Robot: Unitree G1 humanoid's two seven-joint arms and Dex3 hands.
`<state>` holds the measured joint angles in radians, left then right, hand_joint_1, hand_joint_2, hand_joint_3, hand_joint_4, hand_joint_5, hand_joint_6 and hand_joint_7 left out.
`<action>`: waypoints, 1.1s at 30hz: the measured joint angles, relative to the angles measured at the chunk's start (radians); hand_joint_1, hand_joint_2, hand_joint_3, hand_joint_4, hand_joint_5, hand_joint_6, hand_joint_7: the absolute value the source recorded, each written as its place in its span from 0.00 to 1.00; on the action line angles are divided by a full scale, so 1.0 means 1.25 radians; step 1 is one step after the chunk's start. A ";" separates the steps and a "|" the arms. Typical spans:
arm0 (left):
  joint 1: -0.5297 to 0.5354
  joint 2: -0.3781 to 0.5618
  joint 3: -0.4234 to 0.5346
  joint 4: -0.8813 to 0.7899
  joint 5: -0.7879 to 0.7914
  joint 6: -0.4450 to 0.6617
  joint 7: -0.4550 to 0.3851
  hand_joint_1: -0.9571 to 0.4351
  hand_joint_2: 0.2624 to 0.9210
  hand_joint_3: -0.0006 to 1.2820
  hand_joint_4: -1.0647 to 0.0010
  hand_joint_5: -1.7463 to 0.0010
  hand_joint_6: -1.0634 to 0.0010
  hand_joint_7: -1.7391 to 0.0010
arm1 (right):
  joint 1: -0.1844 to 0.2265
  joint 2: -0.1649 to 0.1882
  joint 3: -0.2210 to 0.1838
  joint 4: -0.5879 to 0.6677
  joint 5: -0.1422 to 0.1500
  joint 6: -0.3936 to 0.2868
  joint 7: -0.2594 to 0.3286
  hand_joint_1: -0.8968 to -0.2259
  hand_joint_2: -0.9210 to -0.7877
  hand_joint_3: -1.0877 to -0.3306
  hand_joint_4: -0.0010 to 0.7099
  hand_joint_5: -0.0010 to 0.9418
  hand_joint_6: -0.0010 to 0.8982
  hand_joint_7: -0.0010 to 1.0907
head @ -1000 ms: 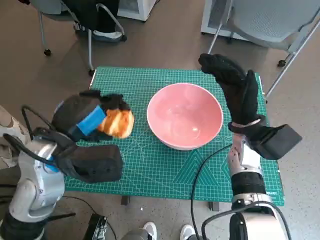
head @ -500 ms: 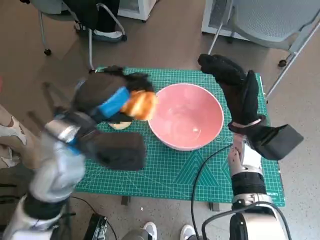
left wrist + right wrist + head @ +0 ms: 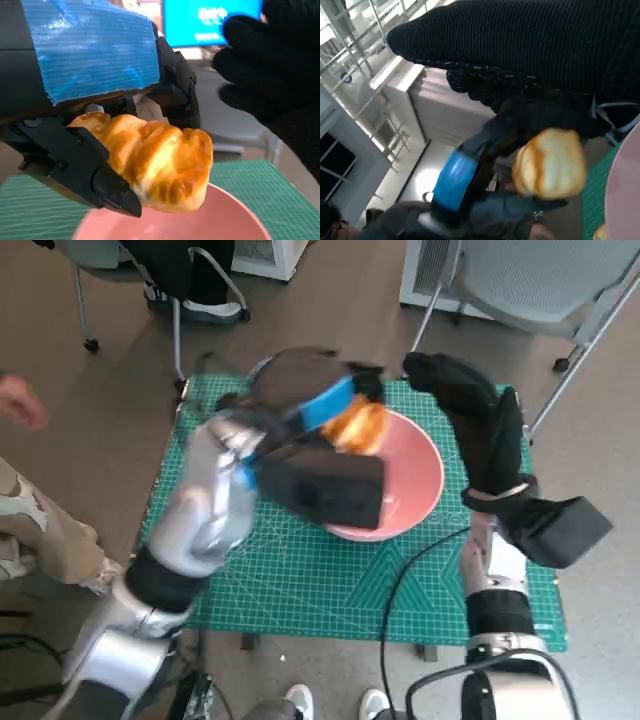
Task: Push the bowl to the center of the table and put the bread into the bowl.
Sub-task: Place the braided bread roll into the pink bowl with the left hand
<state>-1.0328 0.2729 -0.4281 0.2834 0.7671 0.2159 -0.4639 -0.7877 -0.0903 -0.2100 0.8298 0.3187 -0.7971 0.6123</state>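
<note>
bowl (image 3: 415, 490) mouth open below bread (image 3: 360, 425) | right hand (image 3: 470, 410) crowds its far rim

the left hand (image 3: 305, 405) is black with a strip of blue tape across its back, on a pale silver forearm (image 3: 205, 505) ringed by a dark band near the elbow. the right hand (image 3: 470, 405) wears a black knitted glove above a pale forearm (image 3: 492, 575), a black boxy camera unit (image 3: 548, 528) at its wrist and a black cable (image 3: 400, 590) looping beside it.

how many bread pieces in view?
2. One piece in the left hand above the bowl; another piece barely showing by the mat, right wrist view only. Arm may hide more.
</note>
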 measured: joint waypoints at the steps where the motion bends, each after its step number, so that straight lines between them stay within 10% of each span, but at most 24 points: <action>1: -0.010 -0.007 -0.002 0.021 -0.002 -0.006 0.001 0.69 0.65 0.49 0.53 0.16 0.53 0.21 | 0.002 -0.001 -0.001 -0.003 0.000 0.000 -0.002 0.31 0.00 0.38 0.26 0.00 0.04 0.43; 15: -0.109 -0.057 -0.029 0.249 -0.019 -0.014 0.000 0.69 0.59 0.54 0.53 0.16 0.53 0.18 | 0.033 -0.006 -0.001 -0.049 -0.010 0.002 -0.053 0.33 0.00 0.38 0.25 0.00 0.03 0.44; 24: -0.117 -0.064 -0.034 0.273 -0.021 -0.006 -0.002 0.69 0.50 0.57 0.49 0.08 0.38 0.37 | 0.046 -0.006 0.008 -0.067 -0.018 0.006 -0.080 0.33 0.00 0.38 0.24 0.00 0.02 0.44; 28: -0.117 -0.065 -0.033 0.278 -0.032 -0.014 -0.002 0.69 0.63 0.46 0.49 0.18 0.46 0.26 | 0.048 -0.006 0.011 -0.070 -0.023 0.007 -0.087 0.33 0.00 0.38 0.24 0.00 0.01 0.45; 33: -0.117 -0.064 -0.022 0.293 -0.078 -0.031 -0.026 0.92 0.66 0.42 0.42 0.21 0.69 0.79 | 0.048 -0.006 0.012 -0.072 -0.023 0.008 -0.091 0.33 0.00 0.38 0.23 0.00 0.01 0.45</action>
<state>-1.1787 0.1931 -0.4561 0.6495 0.6698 0.1776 -0.4966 -0.7276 -0.0982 -0.1956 0.7403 0.2904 -0.7869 0.4990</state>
